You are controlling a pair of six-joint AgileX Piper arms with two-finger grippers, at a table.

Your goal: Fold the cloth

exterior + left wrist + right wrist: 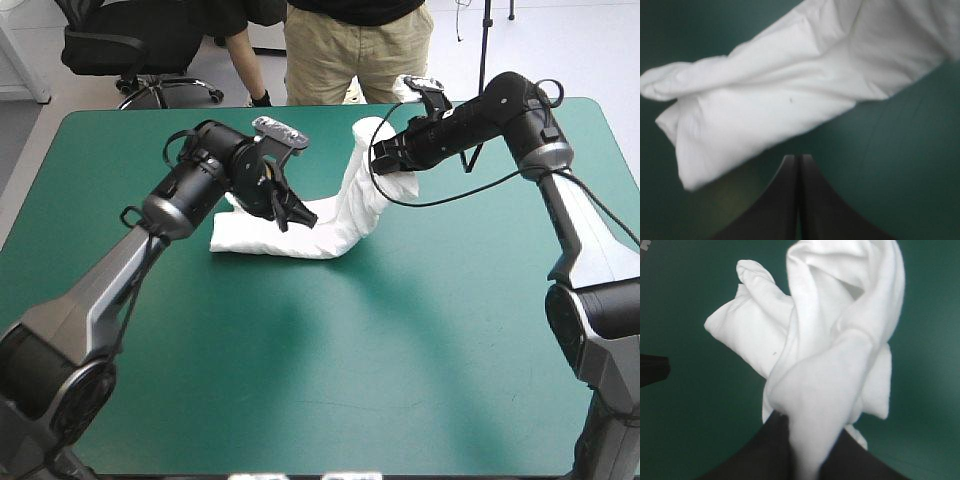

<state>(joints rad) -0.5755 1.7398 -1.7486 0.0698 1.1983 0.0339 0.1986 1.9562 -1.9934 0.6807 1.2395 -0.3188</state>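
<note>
The white T-shirt (270, 238) lies as a long rumpled bundle near the table's far middle. One end rises in a twisted column to my right gripper (380, 158). In the right wrist view that gripper (807, 460) is shut on the T-shirt (825, 340), and the cloth hangs down from its black fingers to the heap on the table. My left gripper (292, 212) hovers over the low part of the bundle. Its fingers (785, 200) meet in a pointed arch, shut, with nothing between them. The T-shirt (790, 100) lies just ahead of their tips.
The teal-green cover (330, 360) surrounds the shirt, its widest stretch reaching toward the front edge. Both arms reach in over the far half of the table.
</note>
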